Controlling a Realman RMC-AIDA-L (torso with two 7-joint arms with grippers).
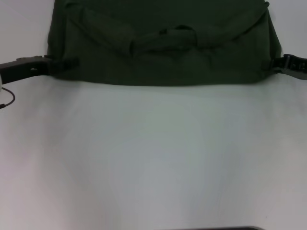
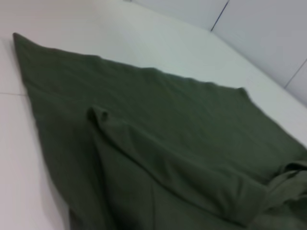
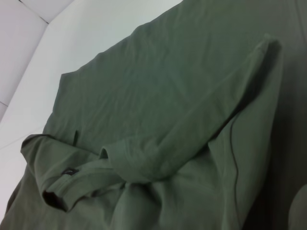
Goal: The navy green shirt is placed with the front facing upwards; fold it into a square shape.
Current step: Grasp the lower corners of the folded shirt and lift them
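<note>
The dark olive-green cotton shirt was flanked by the left gripper and right gripper; finger openings could not be determined.

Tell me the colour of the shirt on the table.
The shirt is plain dark olive green; no print is visible. It shows best in the right wrist view.

A plain white table fills most of the head view, smooth and matte, with soft, even light — a faintly brighter patch sits near its middle. Along the bottom edge a thin dark strip shows. In the left wrist view pale wall panels rise behind the surface, split by dark seams — one runs diagonally.
</note>
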